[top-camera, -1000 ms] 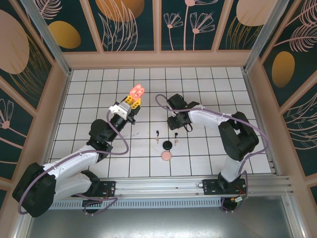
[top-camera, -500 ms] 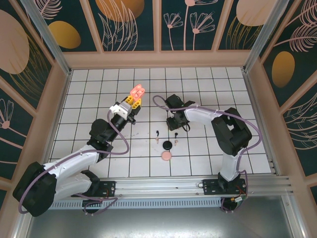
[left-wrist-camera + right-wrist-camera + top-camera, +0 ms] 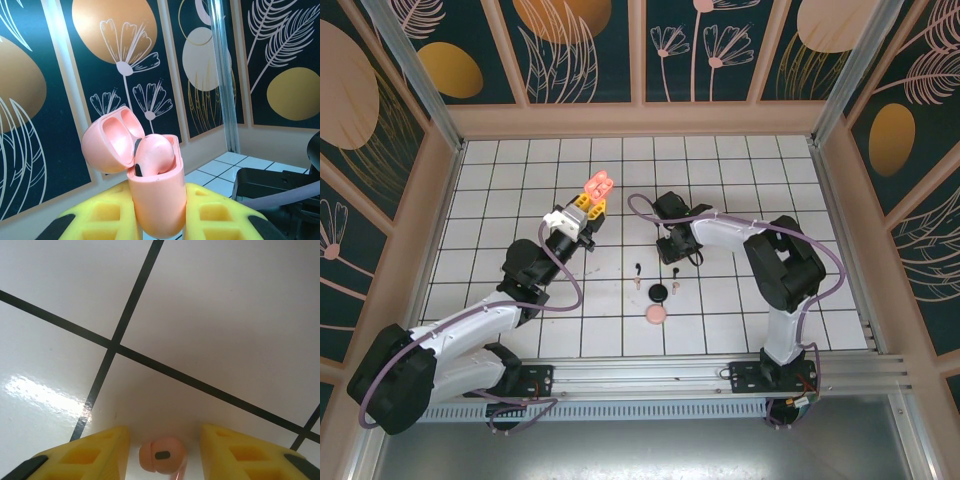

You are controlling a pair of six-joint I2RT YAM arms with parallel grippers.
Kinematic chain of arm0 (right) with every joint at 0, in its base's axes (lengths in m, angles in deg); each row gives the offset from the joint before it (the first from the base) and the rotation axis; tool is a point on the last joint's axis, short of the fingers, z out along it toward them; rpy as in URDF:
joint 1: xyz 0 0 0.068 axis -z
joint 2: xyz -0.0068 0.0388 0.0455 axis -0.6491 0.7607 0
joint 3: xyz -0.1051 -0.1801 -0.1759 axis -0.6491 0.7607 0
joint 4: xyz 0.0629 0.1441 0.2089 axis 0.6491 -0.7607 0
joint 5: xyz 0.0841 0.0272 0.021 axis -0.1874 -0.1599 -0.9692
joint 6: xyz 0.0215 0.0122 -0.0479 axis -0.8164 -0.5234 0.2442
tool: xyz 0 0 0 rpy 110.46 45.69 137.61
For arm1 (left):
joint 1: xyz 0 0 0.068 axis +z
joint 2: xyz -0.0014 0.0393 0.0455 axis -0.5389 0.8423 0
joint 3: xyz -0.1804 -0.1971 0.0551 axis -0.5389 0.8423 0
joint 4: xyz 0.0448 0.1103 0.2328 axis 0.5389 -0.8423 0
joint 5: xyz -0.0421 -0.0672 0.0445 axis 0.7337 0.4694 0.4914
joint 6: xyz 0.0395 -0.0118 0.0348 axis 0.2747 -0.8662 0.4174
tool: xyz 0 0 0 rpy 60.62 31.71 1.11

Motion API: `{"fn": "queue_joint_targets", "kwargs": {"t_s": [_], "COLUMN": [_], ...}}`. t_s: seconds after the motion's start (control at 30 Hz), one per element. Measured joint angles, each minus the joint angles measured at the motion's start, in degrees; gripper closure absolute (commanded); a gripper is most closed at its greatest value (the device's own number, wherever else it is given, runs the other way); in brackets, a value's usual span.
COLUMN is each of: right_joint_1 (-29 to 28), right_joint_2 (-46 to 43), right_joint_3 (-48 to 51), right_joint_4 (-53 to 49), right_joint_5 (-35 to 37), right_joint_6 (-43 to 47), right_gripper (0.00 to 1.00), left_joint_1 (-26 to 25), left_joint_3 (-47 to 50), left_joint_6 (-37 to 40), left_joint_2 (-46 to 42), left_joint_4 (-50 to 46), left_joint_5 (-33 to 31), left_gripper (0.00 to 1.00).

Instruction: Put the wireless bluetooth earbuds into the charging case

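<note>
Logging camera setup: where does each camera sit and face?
Top external: above and behind, looks down on the table; left arm and right arm show.
Left wrist: faces the patterned wall; left fingers grip the open pink case.
Right wrist: faces down at tiles; right fingers flank a pink earbud.
Shared: pink case, top and left wrist.

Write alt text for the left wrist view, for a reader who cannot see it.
A pink charging case, its lid hinged open, stands roughly upright, clamped between the yellow fingers of the left gripper, with one pink earbud seated in it. Behind are dark floral wall panels and a white tiled floor.
</note>
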Motion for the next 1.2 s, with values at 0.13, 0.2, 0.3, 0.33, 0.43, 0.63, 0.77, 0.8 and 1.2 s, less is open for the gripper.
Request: {"fn": "queue_joint_targets", "kwargs": {"t_s": [0.13,0.2,0.3,0.33,0.43,0.63,0.77,0.8,1.2], "right_joint_1": [0.0,0.0,0.0,0.0,0.0,0.0,0.0,0.0,0.0], "right_joint_2": [0.0,0.0,0.0,0.0,0.0,0.0,0.0,-0.1,-8.0], "right_joint_3": [0.0,0.0,0.0,0.0,0.0,0.1,0.1,0.1,0.0], "right_joint_4": [0.0,0.0,0.1,0.1,0.1,0.4,0.4,0.4,0.3], "right_joint_5": [-0.2,-0.2,-0.4,-0.4,-0.4,-0.4,-0.4,-0.4,1.6], "right_joint_6": [0.0,0.0,0.0,0.0,0.0,-0.4,-0.7,-0.9,-1.9], "right_gripper": [0.61,0.62,0.63,0.64,0.66,0.72,0.73,0.74,0.77], "left_joint_1": [0.0,0.0,0.0,0.0,0.0,0.0,0.0,0.0,0.0], "left_joint_3": [0.0,0.0,0.0,0.0,0.0,0.0,0.0,0.0,0.0], "left_joint_6": [0.0,0.0,0.0,0.0,0.0,0.0,0.0,0.0,0.0], "left_joint_2": [0.0,0.0,0.0,0.0,0.0,0.1,0.3,0.3,0.3], "left_joint_4": [0.0,0.0,0.0,0.0,0.0,0.0,0.0,0.0,0.0], "left_joint_5": [0.0,0.0,0.0,0.0,0.0,0.0,0.0,0.0,0.0], "left_gripper": [1.0,1.0,1.0,1.0,1.0,1.0,1.0,1.0,1.0]}}
